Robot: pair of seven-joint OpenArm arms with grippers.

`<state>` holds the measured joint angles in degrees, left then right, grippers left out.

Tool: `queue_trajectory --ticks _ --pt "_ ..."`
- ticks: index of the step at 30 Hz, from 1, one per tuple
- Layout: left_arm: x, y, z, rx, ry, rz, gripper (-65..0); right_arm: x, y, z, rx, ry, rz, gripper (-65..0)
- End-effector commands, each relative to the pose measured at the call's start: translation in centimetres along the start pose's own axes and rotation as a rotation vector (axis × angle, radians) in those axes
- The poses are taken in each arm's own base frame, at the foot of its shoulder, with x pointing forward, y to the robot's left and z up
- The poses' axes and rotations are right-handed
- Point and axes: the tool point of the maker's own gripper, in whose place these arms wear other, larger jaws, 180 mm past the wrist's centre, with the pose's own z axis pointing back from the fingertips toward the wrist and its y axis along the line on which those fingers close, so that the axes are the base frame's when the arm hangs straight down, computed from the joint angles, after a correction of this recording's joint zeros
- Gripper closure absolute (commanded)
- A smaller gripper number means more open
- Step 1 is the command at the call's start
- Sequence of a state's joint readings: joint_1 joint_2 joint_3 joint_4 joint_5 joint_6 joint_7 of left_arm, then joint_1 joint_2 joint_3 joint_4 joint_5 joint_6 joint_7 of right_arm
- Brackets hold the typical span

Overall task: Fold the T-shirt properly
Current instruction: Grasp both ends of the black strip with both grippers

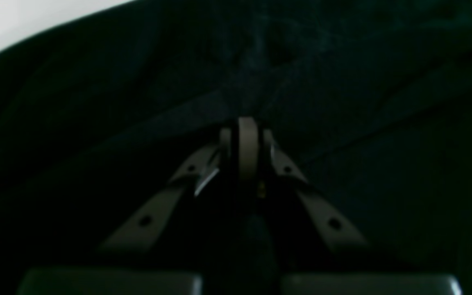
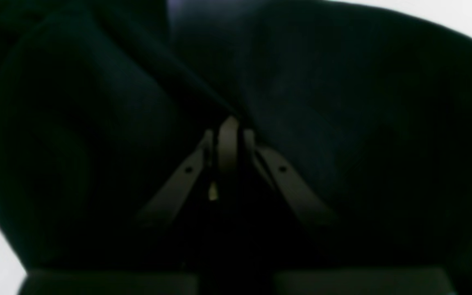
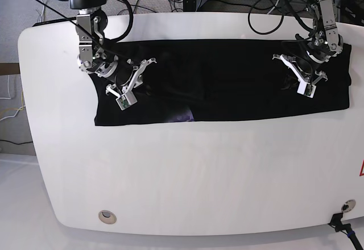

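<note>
White tabletop (image 3: 182, 176) carries everything, with cables trailing off its far edge. Both wrist views show fingers drawn together into dark cloth: the left gripper (image 1: 247, 123) and the right gripper (image 2: 228, 121) each look pinched shut on a fold of the T-shirt (image 3: 222, 79). That shirt lies as a long black band across the far half of the tabletop, a sliver of purple print showing at its near edge. It looks light, limp and easily wrinkled, so it would sag between grips; I judge hems and corners the best holds, pulled evenly to keep it flat.
</note>
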<state>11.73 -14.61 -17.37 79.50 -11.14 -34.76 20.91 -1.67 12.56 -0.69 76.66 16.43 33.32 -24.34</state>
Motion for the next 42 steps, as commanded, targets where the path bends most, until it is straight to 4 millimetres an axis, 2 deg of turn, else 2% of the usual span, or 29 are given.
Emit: queue_trajectory --ticks 1,7,9,10,12,14,15,19,21,24,28,34,38,42 --pt "-3.3 0.8 0.5 0.033 0.154 -0.043 0.0 -5.0 -4.0 1.2 -0.139 0.231 0.042 0.0" --pt "-1.0 1.2 0.0 0.040 0.107 -0.057 0.0 -4.8 -4.3 1.0 -0.142 0.218 0.037 0.0" --pt "1.4 1.4 0.3 0.053 0.054 -0.090 0.0 -4.9 -3.9 0.9 -0.135 0.218 0.032 0.0" --pt "2.3 1.5 0.7 0.063 0.045 -0.108 -2.7 -5.0 -3.8 0.8 -0.133 0.219 0.031 0.0" --pt "4.1 2.9 2.2 0.118 0.038 -0.121 -19.4 -5.0 -3.8 0.8 -0.132 0.219 0.030 0.0" --pt "6.3 4.0 3.7 0.150 0.011 -0.089 -30.3 -5.0 -3.7 0.7 -0.130 0.219 0.030 0.0" --pt "7.0 4.7 4.4 0.159 0.012 -0.062 -31.1 -5.0 -3.4 0.6 -0.126 0.216 0.026 0.0" --pt "7.7 10.2 8.6 0.242 0.011 0.092 -31.4 -5.0 -3.2 0.4 -0.123 0.216 0.024 0.0" --pt "7.1 12.6 10.0 0.258 0.011 0.167 -32.0 -5.1 -3.2 0.4 -0.122 0.219 0.025 0.0" --pt "5.4 15.5 11.1 0.258 0.029 0.260 -37.1 -5.1 -3.0 0.3 -0.119 0.218 0.022 0.0" --pt "3.8 17.1 11.5 0.232 0.045 0.351 -39.6 -5.1 -2.9 0.3 -0.117 0.216 0.020 0.0" --pt "1.0 16.8 10.7 0.183 0.096 0.393 -41.1 -5.1 -2.6 0.2 -0.096 0.217 0.030 0.0" --pt "-0.6 16.7 10.2 0.171 0.122 0.444 -40.9 -5.8 -2.1 0.4 -0.080 0.229 0.032 0.0" --pt "-0.7 15.7 9.0 0.143 0.139 0.423 -40.9 -6.0 -2.0 0.5 -0.080 0.232 0.031 0.0"
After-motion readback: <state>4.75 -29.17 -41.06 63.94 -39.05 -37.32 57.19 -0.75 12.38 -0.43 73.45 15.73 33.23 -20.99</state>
